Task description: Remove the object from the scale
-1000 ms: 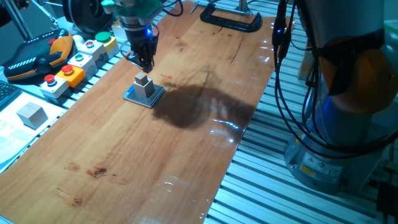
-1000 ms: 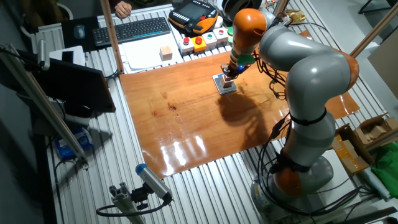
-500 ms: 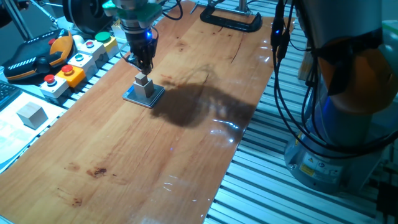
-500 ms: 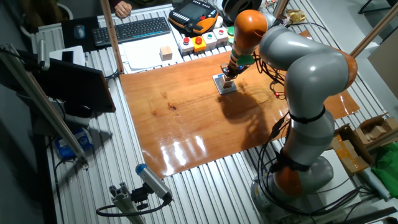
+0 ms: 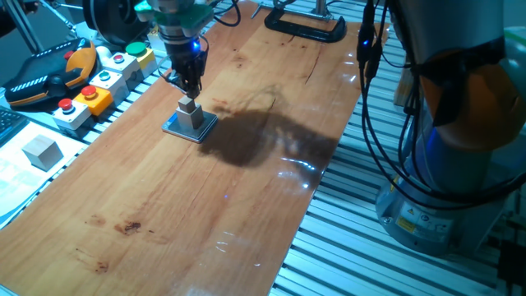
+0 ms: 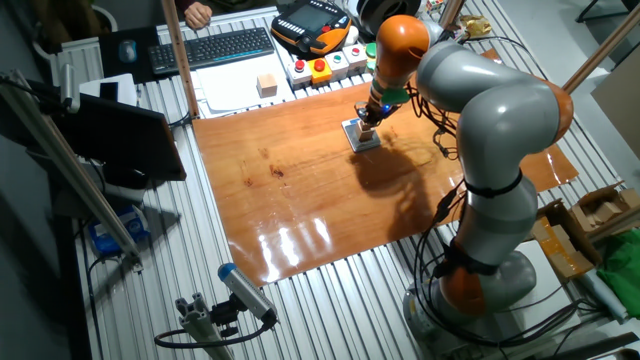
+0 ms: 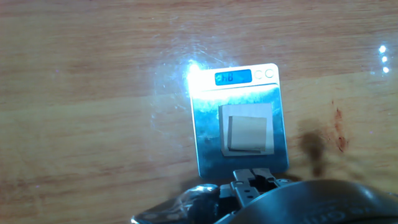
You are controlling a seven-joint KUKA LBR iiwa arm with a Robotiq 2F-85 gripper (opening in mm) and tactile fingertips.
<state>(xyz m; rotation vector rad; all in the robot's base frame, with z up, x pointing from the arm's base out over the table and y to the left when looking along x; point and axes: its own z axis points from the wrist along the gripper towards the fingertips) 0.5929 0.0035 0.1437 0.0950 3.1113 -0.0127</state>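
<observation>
The scale (image 5: 176, 127) is a thin square pad lying on the wooden board, with a small pale cube (image 5: 191, 114) stacked on a larger one in its middle. My gripper (image 5: 189, 90) hangs just above the cube's top, its fingers drawn together and holding nothing. The other fixed view shows the same: cubes (image 6: 358, 129) on the scale (image 6: 367, 145), gripper (image 6: 370, 116) close over them. In the hand view the scale (image 7: 208, 134) shows a lit blue display at its far edge, the cubes sit on its plate, and the gripper (image 7: 252, 179) tips are at the bottom edge.
Button boxes (image 5: 86, 99) line the board's left edge beside an orange teach pendant (image 5: 49, 78). A loose grey cube (image 5: 41, 151) lies on paper at the left. A black clamp (image 5: 304, 29) grips the board's far end. The arm's base (image 5: 444, 205) and cables stand at the right.
The gripper came down a little toward the cube between one second and half a second ago. Since then nothing has visibly moved.
</observation>
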